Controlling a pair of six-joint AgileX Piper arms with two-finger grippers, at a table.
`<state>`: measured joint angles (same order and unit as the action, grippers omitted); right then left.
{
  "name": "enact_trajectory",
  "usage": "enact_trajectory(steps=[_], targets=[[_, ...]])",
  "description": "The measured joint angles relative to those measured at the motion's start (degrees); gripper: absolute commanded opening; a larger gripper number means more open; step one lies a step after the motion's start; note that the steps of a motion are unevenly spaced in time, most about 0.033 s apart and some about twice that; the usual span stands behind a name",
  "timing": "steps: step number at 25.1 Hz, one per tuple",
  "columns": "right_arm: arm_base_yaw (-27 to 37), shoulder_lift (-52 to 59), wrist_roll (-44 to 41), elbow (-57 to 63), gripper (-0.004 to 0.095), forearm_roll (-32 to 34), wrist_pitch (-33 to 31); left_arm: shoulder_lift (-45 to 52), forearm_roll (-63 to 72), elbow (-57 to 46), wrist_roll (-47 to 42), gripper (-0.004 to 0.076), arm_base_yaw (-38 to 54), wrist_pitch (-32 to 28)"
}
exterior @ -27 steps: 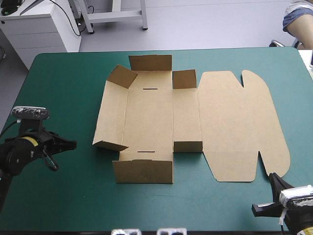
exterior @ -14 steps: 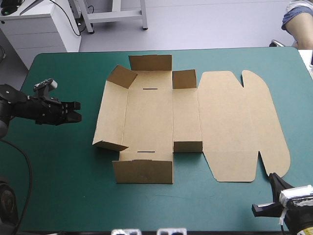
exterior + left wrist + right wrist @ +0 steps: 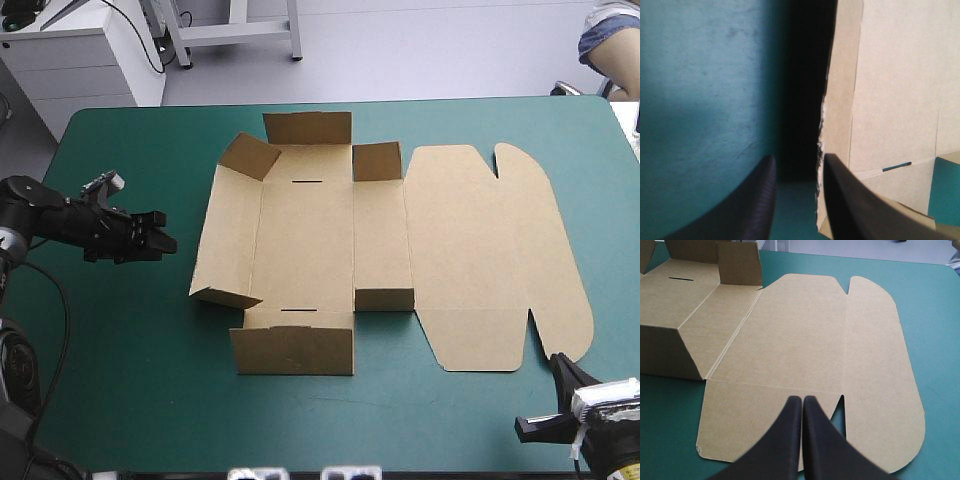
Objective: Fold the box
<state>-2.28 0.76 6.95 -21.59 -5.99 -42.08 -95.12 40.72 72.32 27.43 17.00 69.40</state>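
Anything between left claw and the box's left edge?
Nothing visible. Only bare teal-green cover lies between the left claw and the box. In the left wrist view, the board's left edge sits just ahead of the open claw.

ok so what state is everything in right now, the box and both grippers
box: unfolded on the teal-green cover, side flaps partly raised, nothing tucked, not held
lid: flat on the cover, to the right of the base
left gripper: open, low beside the box's left edge, holding nothing
right gripper: shut, by the lid's near edge, holding nothing
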Motion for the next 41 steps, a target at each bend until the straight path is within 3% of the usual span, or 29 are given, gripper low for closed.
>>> enact_trajectory(steps=[2,4,22,24,25,26,27,41], targets=[[0.00,0.00,0.00,0.00,-0.0001,0.00,0.00,-0.05,0.00,0.00,-0.05,0.0514,-1.10,-0.25],[0.00,0.00,0.00,0.00,-0.0001,0.00,0.00,-0.34,-0.35,0.05,-0.52,0.0533,-2.21,-0.90],[0.00,0.00,0.00,0.00,-0.0001,0.00,0.00,-10.30,0.54,0.05,-1.06,0.0524,-14.21,-2.62],[0.00,0.00,0.00,0.00,-0.0001,0.00,0.00,-10.59,2.18,0.05,-1.06,0.0475,-14.42,-2.76],[0.00,0.00,0.00,0.00,-0.0001,0.00,0.00,-10.59,3.05,0.05,-1.06,0.0359,-14.41,-3.12],[0.00,0.00,0.00,0.00,-0.0001,0.00,0.00,-10.59,4.54,0.11,-1.06,0.0146,-14.41,-3.54],[0.00,0.00,0.00,0.00,-0.0001,0.00,0.00,-10.59,5.58,0.11,-1.11,0.0020,-14.43,-3.90],[0.00,0.00,0.00,0.00,-0.0001,0.00,0.00,-10.59,9.54,0.97,-3.26,-0.0008,-14.57,-0.96]])
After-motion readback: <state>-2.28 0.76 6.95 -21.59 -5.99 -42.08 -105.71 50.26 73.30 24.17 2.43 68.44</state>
